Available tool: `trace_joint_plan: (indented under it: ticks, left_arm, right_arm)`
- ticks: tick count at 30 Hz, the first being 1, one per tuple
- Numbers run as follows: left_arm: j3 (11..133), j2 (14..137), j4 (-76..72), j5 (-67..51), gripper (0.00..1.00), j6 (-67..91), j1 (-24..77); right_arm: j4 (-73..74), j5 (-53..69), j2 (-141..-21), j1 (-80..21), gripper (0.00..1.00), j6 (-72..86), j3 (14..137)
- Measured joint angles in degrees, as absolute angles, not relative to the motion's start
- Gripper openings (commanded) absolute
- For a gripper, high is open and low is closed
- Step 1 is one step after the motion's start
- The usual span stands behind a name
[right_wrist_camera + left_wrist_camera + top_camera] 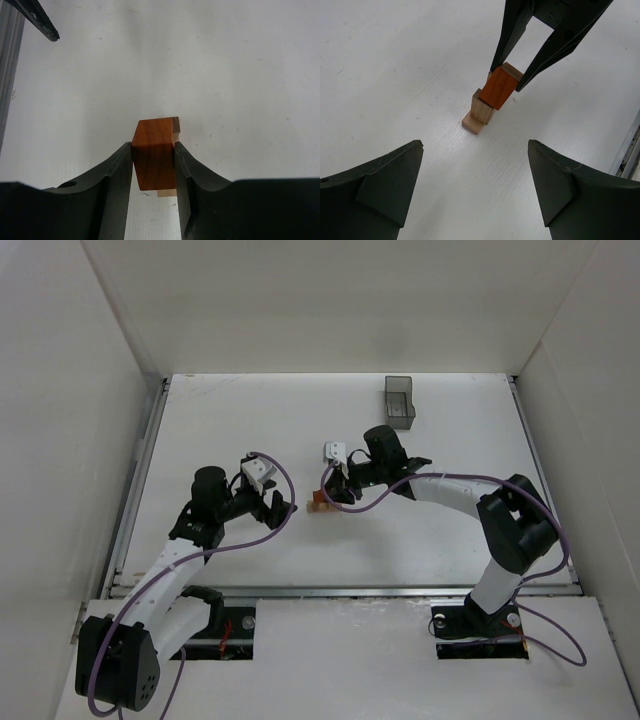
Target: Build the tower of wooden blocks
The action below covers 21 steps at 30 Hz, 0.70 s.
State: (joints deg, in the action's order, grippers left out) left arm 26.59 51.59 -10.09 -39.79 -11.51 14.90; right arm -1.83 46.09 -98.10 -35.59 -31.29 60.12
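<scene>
My right gripper (152,146) is shut on the orange roof-shaped block (152,134), one finger on each side. The left wrist view shows the orange block (500,89) tilted, right over a small upright tan block (482,107) that stands on a flat tan block (473,123). I cannot tell whether the orange block touches the tan one. The right gripper (506,80) reaches it from the side. In the top view the blocks (320,505) lie between the right gripper (332,495) and my left gripper (277,508). My left gripper (475,145) is open and empty, just short of the stack.
A translucent dark grey bin (400,400) stands at the back right of the white table (250,420). A metal rail (340,591) runs along the table's near edge. White walls close in the left, right and back sides.
</scene>
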Motion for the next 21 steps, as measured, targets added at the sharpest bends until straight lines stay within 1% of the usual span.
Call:
trace_joint_plan:
  ticks: [21]
  left_arm:
    - [26.59,51.59,-10.09,-39.79,0.83,-11.92,14.9]
  right_arm:
    - [-1.89,47.16,-98.21,-35.59,0.0,-31.29,60.16]
